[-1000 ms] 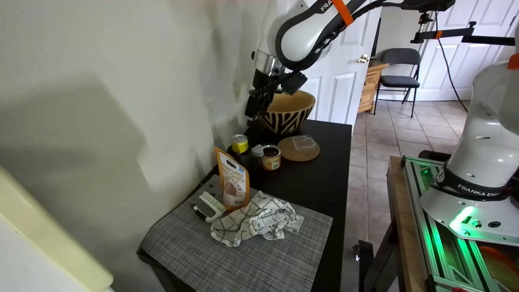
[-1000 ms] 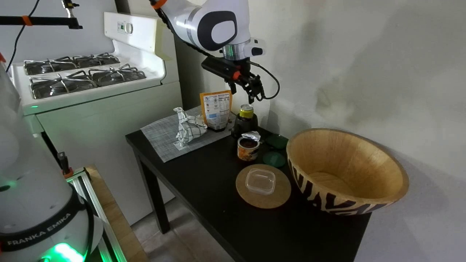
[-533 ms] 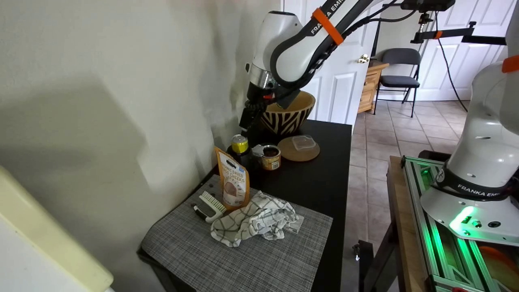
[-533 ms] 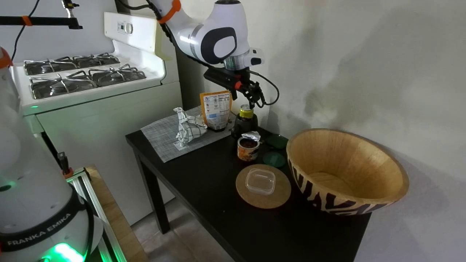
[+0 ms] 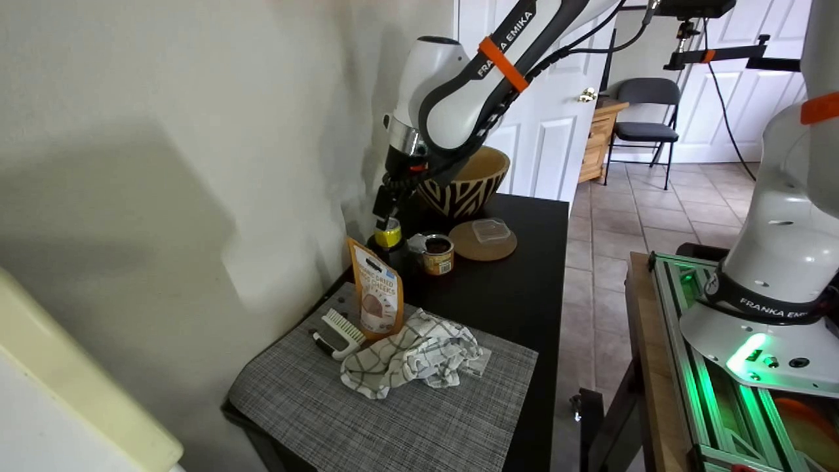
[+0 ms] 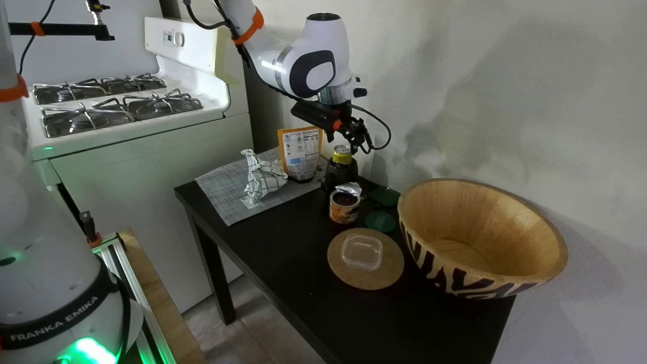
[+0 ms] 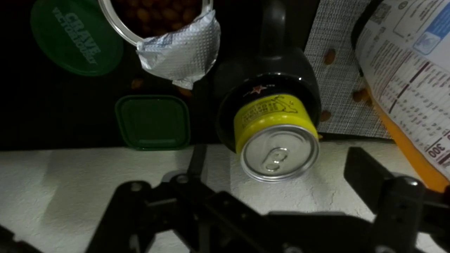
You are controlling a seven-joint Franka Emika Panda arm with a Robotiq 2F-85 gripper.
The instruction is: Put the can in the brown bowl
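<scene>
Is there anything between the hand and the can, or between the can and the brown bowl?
Nothing visible stands between the open hand and the can, though the dark mug surrounds its lower end. Toward the brown bowl lie two flat green lids, the open tin beside them; all look lower than the can.

yellow-and-silver can [image 7: 277, 137], light brown bowl [image 6: 480, 217] with black zigzag stripes, black gripper [image 7: 276, 154], dark green lids [image 7: 153, 123], gray mat [image 5: 452, 423], white cloth [image 5: 419, 357] with gray checks, orange-and-white bag [image 5: 378, 292], black table [image 6: 404, 323]
</scene>
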